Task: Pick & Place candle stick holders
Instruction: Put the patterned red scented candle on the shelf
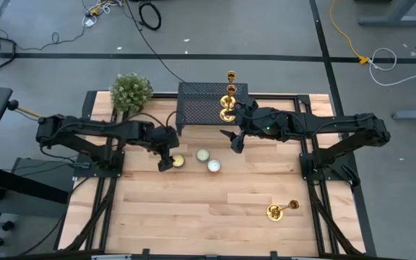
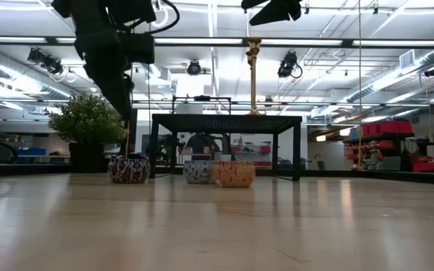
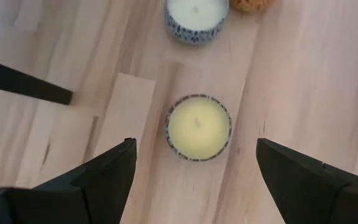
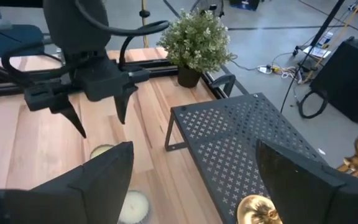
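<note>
candlestick [image 4: 260, 213] cut off — tool [image 2: 276, 10] cropped

light: bright overhead (ceiling strips) | glare: ceiling | blur: soft wrist close-ups

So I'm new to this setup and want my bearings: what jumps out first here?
Gold candle stick holders stand on the black mesh shelf at the table's far edge, and another stands upright near the front right. Both arms meet mid-table: the left end effector, open, hovers over a yellow candle beside two more, while the right end effector, open too, hangs by the shelf.
</note>
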Robot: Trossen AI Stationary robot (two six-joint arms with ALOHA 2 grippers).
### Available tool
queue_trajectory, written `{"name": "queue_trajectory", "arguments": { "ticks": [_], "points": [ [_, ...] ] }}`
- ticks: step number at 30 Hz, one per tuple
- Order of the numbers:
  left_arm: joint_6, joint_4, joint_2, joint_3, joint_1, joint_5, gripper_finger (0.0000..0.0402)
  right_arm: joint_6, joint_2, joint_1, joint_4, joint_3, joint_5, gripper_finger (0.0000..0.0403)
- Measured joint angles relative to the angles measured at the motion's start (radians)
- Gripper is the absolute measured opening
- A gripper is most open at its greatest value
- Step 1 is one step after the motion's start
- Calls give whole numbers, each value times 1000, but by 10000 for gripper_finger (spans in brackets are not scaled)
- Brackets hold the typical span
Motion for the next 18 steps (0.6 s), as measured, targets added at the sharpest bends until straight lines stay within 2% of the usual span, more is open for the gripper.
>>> {"name": "queue_trajectory", "arguments": {
  "ticks": [18],
  "points": [
    [11,294,0,-207,-27,2,336,2,1,0,-13,0,2,336]
  ]
}}
